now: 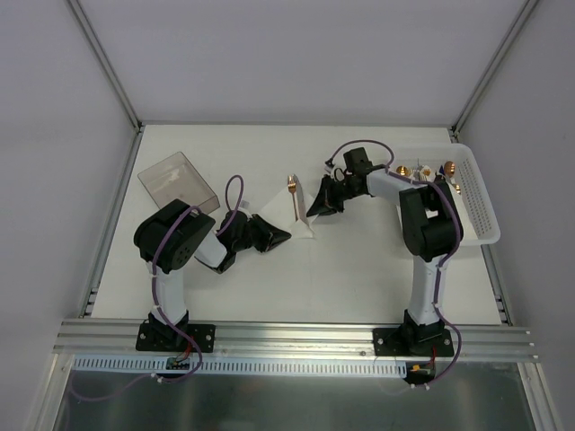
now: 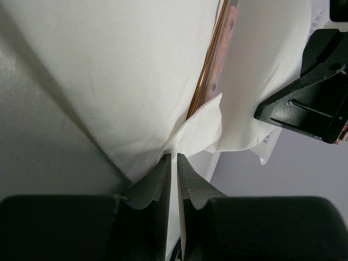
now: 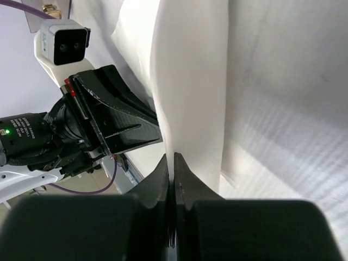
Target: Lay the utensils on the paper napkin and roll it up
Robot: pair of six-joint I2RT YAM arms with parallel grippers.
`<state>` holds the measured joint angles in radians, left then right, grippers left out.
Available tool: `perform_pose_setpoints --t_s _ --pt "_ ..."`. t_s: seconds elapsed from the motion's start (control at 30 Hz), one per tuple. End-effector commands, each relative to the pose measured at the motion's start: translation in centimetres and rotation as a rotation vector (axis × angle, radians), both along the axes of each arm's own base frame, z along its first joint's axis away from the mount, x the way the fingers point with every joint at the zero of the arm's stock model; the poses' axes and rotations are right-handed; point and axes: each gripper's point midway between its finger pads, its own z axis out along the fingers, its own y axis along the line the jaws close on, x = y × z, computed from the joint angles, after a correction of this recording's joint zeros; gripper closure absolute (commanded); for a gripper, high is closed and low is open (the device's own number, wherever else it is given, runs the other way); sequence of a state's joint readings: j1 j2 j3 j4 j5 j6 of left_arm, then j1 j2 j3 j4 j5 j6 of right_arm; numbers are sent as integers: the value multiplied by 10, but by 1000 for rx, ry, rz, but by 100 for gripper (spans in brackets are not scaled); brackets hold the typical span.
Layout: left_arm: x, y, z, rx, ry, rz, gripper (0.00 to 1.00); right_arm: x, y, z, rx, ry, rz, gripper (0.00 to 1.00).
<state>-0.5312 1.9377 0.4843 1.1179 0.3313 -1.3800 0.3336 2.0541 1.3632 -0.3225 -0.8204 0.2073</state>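
The paper napkin (image 1: 300, 212) lies mid-table, partly folded up over the copper utensils, whose head ends (image 1: 290, 184) stick out at its far side. My left gripper (image 1: 286, 236) is shut on the napkin's near corner; its wrist view shows the jaws (image 2: 173, 156) pinching the white sheet (image 2: 125, 70), with a copper utensil (image 2: 209, 68) in the fold. My right gripper (image 1: 314, 214) is shut on the napkin's right edge; its wrist view shows the jaws (image 3: 171, 156) clamped on a lifted flap (image 3: 190, 81).
A white perforated basket (image 1: 479, 193) stands at the far right, with copper pieces (image 1: 404, 169) inside it. A clear plastic box (image 1: 178, 182) lies at the far left. The two grippers sit close together, facing each other across the napkin.
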Motion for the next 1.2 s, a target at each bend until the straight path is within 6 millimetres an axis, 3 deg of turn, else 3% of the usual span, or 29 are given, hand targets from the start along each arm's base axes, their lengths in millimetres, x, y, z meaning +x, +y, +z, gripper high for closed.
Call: perform_pose_setpoints --t_s 0.0,0.43,1.0,1.07,1.17 --pt "1 -1 -7 29 5 11 90 -3 16 29 17 -27 18 99" --pt "0 0 -8 36 7 9 90 -14 49 20 2 54 29 100" --pt "-4 3 -7 41 1 7 90 -8 63 -17 -14 156 -13 100" --pt "-6 6 -6 44 0 14 89 -10 63 -20 -10 173 -12 94" --pt "-8 8 5 43 -30 14 86 -12 64 -20 -5 179 -6 78"
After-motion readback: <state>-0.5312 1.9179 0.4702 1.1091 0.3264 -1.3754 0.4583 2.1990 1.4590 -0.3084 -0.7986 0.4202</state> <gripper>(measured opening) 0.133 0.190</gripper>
